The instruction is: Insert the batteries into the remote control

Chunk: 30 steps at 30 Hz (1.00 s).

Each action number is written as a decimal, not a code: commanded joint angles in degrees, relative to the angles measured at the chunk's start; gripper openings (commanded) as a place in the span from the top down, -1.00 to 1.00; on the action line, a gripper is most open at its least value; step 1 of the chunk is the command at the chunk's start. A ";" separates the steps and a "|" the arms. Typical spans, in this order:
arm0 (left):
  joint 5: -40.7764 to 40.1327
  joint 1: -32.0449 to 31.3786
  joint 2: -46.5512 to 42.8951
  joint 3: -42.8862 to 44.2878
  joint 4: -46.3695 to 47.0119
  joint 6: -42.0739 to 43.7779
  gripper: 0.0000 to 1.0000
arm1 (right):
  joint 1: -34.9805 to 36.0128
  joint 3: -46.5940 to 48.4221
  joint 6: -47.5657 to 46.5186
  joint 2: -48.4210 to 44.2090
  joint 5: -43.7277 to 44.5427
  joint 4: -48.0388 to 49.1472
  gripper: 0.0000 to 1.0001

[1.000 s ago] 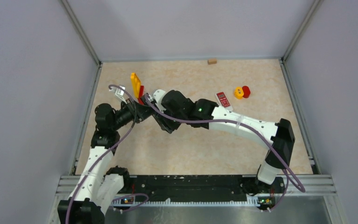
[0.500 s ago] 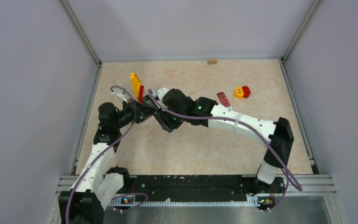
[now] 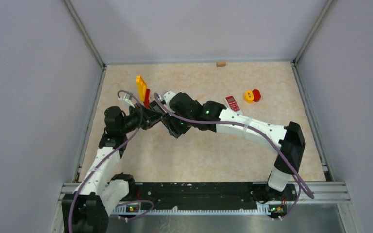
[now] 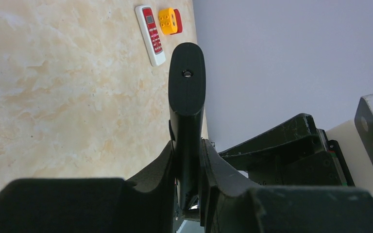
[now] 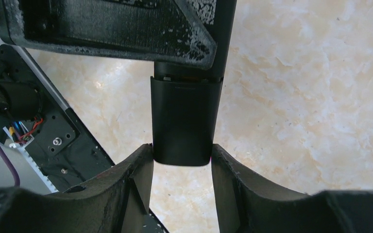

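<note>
I am holding the black remote [image 4: 186,92] up off the table [image 4: 53,97] with both hands. My left hand [image 4: 188,151] is pinching it low down, one finger on each side, and the rest of it is sticking out past my fingers. My right hand [image 5: 182,153] is pinching the other end, with a finger pressing on each side. There is a line across the remote near that end, so I think this part is the lid for the batteries. I am guessing my job now is getting that lid off.

I cannot see the batteries in any view.

The remote looks hard, smooth and light. It will not bend, but it could slide out, so I am gripping its long sides. The batteries should be tiny, round and slippery. They could roll away or pop out of a pinch, so I should be taking each one across its middle, leaving both metal ends free.

A red and white remote [image 4: 150,35] is lying far off, just beside a yellow block [image 4: 166,20].
</note>
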 commanded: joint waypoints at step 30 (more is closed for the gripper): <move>4.47 -0.52 3.24 1.21 3.76 -3.48 1.00 | -2.52 -10.47 5.97 -12.39 -2.12 17.80 -0.65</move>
